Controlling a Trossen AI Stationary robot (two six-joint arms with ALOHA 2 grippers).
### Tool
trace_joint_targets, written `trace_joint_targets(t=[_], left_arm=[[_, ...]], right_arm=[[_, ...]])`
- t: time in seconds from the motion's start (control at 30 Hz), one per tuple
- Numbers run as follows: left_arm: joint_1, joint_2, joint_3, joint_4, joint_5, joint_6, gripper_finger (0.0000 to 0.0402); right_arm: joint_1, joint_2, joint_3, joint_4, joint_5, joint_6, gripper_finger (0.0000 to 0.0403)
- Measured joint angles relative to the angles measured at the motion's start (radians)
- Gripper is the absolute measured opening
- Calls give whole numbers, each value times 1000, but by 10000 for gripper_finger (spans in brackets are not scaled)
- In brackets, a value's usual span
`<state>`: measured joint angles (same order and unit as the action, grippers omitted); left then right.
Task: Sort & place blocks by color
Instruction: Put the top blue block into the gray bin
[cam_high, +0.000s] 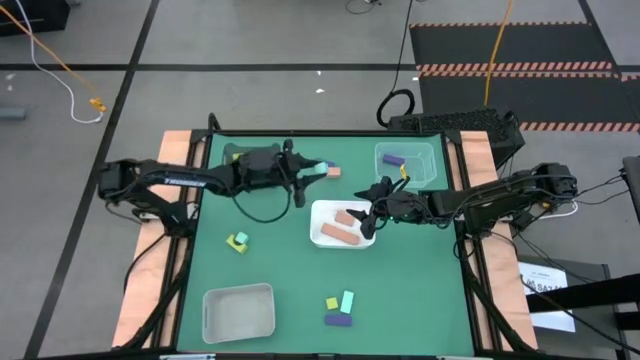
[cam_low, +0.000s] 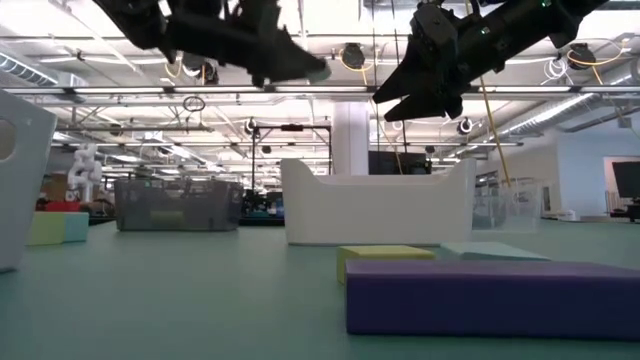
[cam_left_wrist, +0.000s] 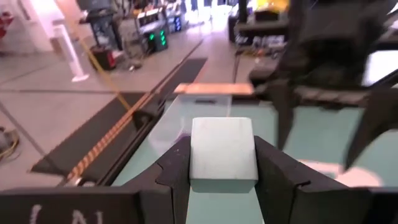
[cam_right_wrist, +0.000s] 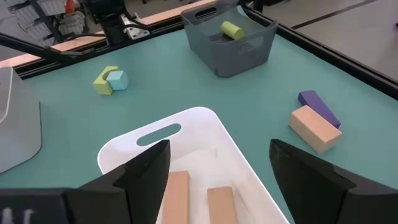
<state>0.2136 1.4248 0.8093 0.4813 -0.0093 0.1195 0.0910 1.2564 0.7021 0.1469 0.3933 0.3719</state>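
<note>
My left gripper (cam_left_wrist: 222, 163) is shut on a mint green cube (cam_left_wrist: 222, 143), held in the air near the table's far edge (cam_high: 318, 168). A salmon-pink block (cam_high: 334, 172) lies on the table just beyond it, with a purple bar (cam_right_wrist: 318, 104) beside it. My right gripper (cam_right_wrist: 217, 168) is open and empty, hovering over the white tray (cam_high: 322, 212), where two salmon-pink bars (cam_high: 346, 227) lie. A yellow and a mint block (cam_high: 238, 241) lie together at the left. A yellow, a mint and a purple block (cam_high: 340, 306) lie near the near edge. My left gripper pinches the mint cube between its two fingers, one on each opposite side face (cam_left_wrist: 249, 163). The fingers come roughly level from the table's left. The cube is lifted clear of the table (cam_low: 316, 71).
A clear tray (cam_high: 420, 152) at the far right holds a purple block (cam_high: 392, 158). A dark grey tray (cam_right_wrist: 229, 45) with a yellow piece (cam_right_wrist: 231, 29) stands under my left arm. A light grey tray (cam_high: 238, 312) stands at the near left. The green mat's middle (cam_high: 290, 260) holds the white tray.
</note>
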Motion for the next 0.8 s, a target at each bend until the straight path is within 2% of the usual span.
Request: trace_joint_targets(t=[0.33,0.5,0.67,0.8], left_arm=[[-100,-27,0,87,0,-139,134],[-134,-27,0,46,15,-237,134],[-178,-43,1,-176,133,-383,134],[-231,-76,1,-421,151,-492,134]], right_arm=[[0,0,0,21,2,5,267],[-12,1,0,114,2,0,267],[-13,1,0,166,2,-64,267],[-13,1,0,164,2,-95,267]])
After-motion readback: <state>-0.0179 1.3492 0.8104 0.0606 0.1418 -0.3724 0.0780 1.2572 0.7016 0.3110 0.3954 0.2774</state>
